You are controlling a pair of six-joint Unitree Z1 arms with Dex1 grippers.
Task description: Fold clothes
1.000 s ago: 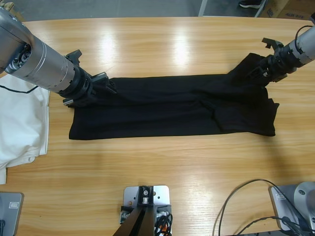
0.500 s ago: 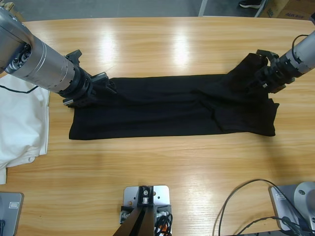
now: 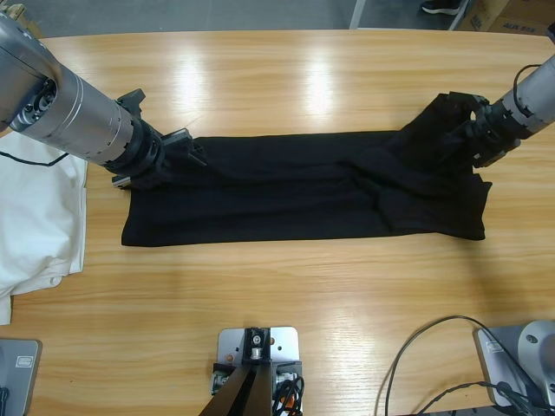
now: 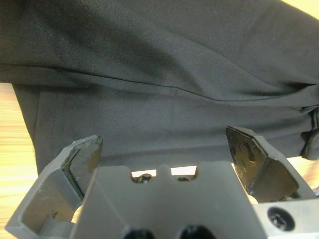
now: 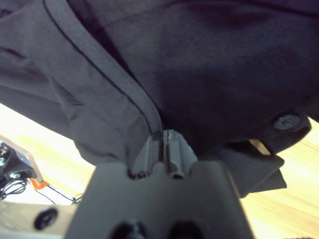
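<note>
Your black polo [image 3: 303,191] lies folded into a long strip across the middle of the desk [image 3: 286,78]. Your left pincer [image 4: 164,149] sits spread wide at its left end, nothing between the jaws. Your right pincer [image 5: 164,142] is nearly shut over the fabric near a button [image 5: 287,121]. 1 white shirt [image 3: 35,217] lies at the desk's left edge.

Black polo [image 3: 303,186] is folded into a long strip across the middle of the table [image 3: 277,78] — its right end bunches up on the wood. White shirt [image 3: 35,217] sits crumpled at the left edge.
</note>
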